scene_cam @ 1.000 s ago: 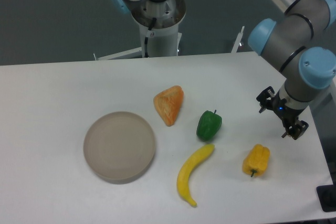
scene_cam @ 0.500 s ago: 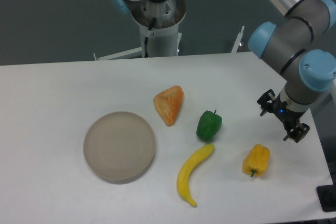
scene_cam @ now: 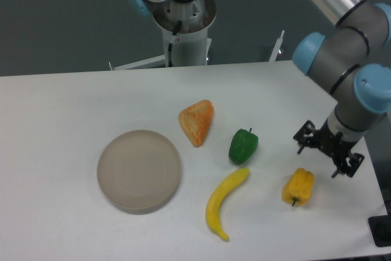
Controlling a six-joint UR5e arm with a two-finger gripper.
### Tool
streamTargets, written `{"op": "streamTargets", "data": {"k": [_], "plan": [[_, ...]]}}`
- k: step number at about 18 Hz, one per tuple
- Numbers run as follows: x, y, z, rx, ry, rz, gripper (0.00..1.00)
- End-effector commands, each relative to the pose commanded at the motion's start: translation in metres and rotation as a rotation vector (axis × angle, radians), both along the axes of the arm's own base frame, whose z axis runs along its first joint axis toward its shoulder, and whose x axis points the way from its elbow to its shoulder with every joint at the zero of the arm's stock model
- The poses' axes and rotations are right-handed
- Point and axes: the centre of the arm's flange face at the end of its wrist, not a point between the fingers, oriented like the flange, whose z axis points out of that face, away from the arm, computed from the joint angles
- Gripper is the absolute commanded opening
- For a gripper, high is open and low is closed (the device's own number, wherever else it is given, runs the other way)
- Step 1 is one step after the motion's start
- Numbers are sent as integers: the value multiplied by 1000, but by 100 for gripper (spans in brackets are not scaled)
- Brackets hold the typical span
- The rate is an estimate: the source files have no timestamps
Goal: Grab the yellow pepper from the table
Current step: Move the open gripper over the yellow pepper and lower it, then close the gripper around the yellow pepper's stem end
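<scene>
Camera, sole view. Gripper (scene_cam: 328,150): over the last second I've watched it move level and swing to face the pepper (scene_cam: 298,186); jaws spread, grasping nothing. Pepper: unmoved, lying on the table (scene_cam: 61,102) near the front right corner, just below and left of the gripper, apart from it. Banana (scene_cam: 223,201) and green pepper (scene_cam: 243,145): left of it (untouched). I read this as approach; descent and closing remain.
</scene>
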Motion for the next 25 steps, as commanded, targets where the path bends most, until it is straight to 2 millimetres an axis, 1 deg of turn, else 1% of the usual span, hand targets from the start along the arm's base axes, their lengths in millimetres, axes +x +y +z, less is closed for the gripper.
{"op": "streamTargets", "data": {"k": [2,3,4,7,8,9,11,16,18,19,20,22,23,24,25], "plan": [[-1,6,-13,-3,-9,39,100],[2,9,-15,-2,-10,53,100],[4,9,-17,-6,-16,70,100],[8,9,-33,-23,-43,112,100],[10,11,-39,-32,-48,111,100],[16,13,-47,-47,-57,104,100],[24,6,-57,-66,-77,104,100],[30,1,-70,-93,-81,94,100],[29,1,-71,-98,-74,99,100],[29,2,-72,-95,-66,97,89],[28,2,-71,-90,-60,100,71],[29,4,-69,-88,-56,99,32],[29,4,-69,-87,-55,98,16],[29,5,-68,-86,-54,98,5],[28,5,-66,-81,-49,98,4]]}}
